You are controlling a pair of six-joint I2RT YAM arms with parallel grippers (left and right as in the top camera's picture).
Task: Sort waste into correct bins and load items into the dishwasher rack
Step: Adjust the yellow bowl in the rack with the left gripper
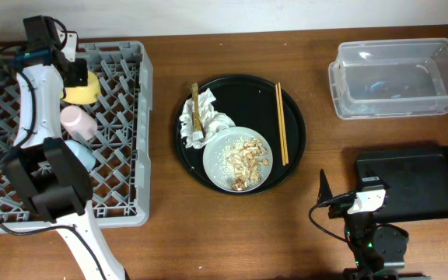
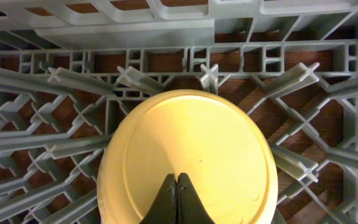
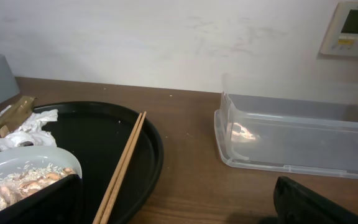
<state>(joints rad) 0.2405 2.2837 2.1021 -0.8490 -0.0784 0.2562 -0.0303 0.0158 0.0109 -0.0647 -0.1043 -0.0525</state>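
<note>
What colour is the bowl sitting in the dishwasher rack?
Yellow; the bowl shows best in the left wrist view.

Bright, even light; soft shadows, sharp focus.

Your L arm (image 1: 33, 101): white links, black joint blocks, black cables. L gripper (image 2: 176, 180): black tapered fingers. R arm (image 1: 368, 201): black, white wrist block, green LED.

Overhead looks down on rack (image 1: 123, 93) and tray (image 1: 243, 101); wrist views see each close up.
</note>
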